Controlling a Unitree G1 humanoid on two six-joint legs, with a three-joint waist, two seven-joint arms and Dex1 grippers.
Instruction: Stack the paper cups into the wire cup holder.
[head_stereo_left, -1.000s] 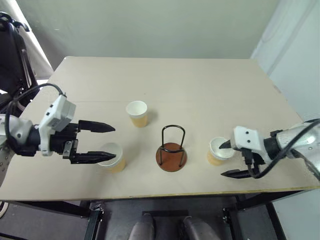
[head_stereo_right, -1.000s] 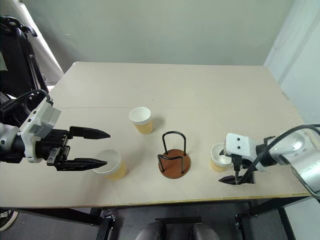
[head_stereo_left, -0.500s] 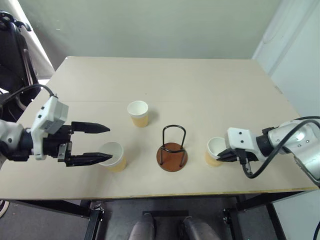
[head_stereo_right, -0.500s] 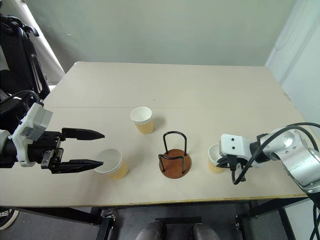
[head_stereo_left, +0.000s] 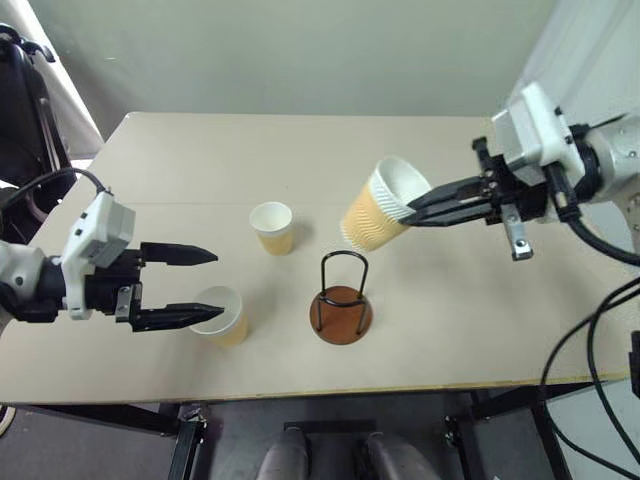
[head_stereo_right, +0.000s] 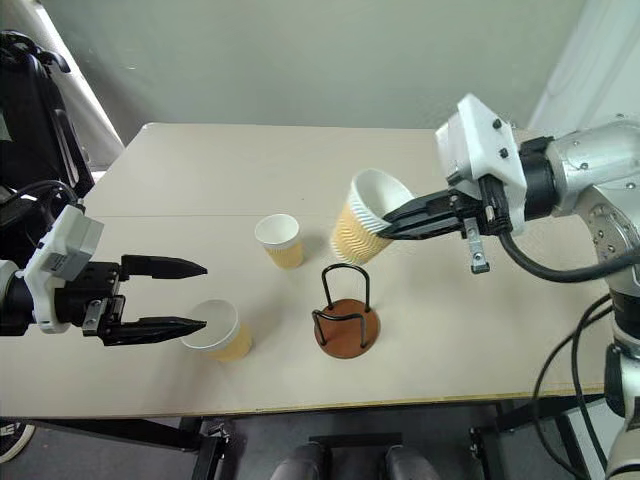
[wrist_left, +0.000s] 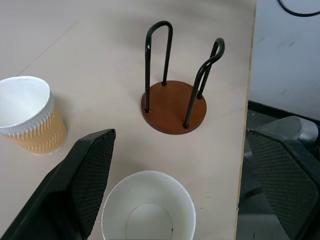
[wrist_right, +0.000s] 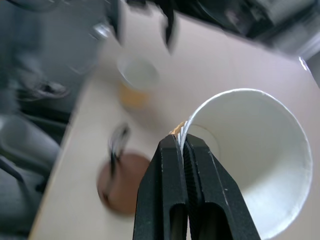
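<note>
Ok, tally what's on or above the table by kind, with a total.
Paper cups: 3, one held in the air by the right gripper, cup at; one standing mid-table; one by the left gripper, cup at.
Wire cup holder: 1, no cup in it.
Total: 4
</note>
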